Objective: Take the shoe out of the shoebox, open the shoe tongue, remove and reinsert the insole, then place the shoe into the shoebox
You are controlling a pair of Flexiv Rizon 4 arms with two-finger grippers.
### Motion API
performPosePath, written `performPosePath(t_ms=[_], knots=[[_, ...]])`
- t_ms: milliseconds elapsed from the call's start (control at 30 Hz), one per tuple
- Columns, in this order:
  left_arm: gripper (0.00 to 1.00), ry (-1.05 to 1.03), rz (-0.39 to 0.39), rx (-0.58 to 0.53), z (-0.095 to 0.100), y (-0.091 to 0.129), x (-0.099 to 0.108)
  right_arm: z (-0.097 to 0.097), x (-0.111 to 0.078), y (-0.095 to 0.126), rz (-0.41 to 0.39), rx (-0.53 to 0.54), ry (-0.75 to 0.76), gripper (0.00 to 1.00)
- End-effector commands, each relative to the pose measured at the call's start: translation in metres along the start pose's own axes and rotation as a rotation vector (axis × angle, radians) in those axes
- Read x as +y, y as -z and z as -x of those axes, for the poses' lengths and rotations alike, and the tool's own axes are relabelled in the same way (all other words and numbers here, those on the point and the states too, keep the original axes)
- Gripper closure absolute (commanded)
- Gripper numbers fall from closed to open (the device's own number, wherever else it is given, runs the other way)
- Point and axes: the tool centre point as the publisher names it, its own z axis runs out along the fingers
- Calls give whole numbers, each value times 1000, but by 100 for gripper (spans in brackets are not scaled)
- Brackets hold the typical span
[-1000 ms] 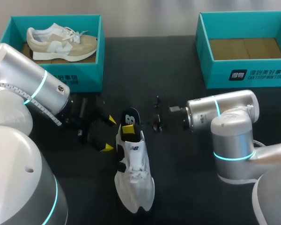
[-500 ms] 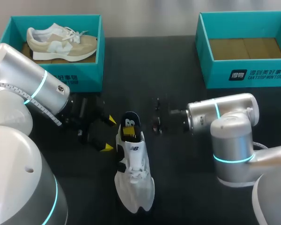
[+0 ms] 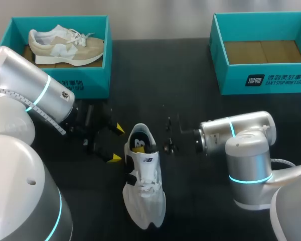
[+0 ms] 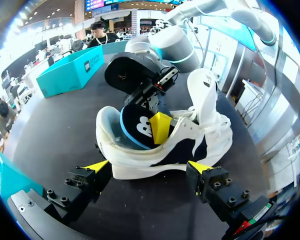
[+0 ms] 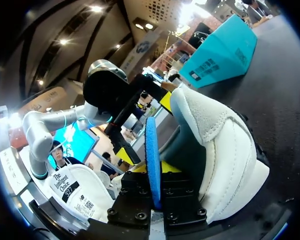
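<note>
shoe (image 3: 144, 188): on table (image 3: 190, 211), toe at 6 o'clock | insole (image 4: 135, 122): light, floppy, half inside heel | right gripper (image 5: 157, 170): clamped on insole edge | left gripper (image 3: 116, 143): spread, empty, at shoe's 9 o'clock | likely brace point: stiff heel collar

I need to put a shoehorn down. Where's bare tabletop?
Bare table lies between the left shoebox and right shoebox, also beside the white shoe's toe. Crowded at its heel: open left fingers, and right fingers shut on the insole.
</note>
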Motion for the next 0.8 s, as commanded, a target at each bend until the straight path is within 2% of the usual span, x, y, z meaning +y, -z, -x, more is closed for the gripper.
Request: performPosePath(t_ms=[33, 67, 133, 400, 533, 633, 700, 800], knots=[[0, 0, 1, -1, 0, 0, 0, -2, 3, -1, -3, -6, 17, 78], [0, 0, 1, -1, 0, 0, 0, -3, 6, 0, -5, -10, 31, 67], [0, 0, 1, -1, 0, 0, 0, -4, 13, 0, -9, -16, 58, 63], [0, 0, 1, -1, 0, 0, 0, -7, 31, 0, -21, -26, 121, 66], [0, 0, 1, -1, 0, 0, 0, -6, 36, 1, -25, -30, 136, 73], [0, 0, 1, -1, 0, 0, 0, -5, 38, 2, -29, -35, 140, 83], [0, 0, 1, -1, 0, 0, 0, -3, 39, 4, -28, -35, 142, 100], [0, 0, 1, -1, 0, 0, 0, 3, 38, 4, -35, -35, 122, 100]])
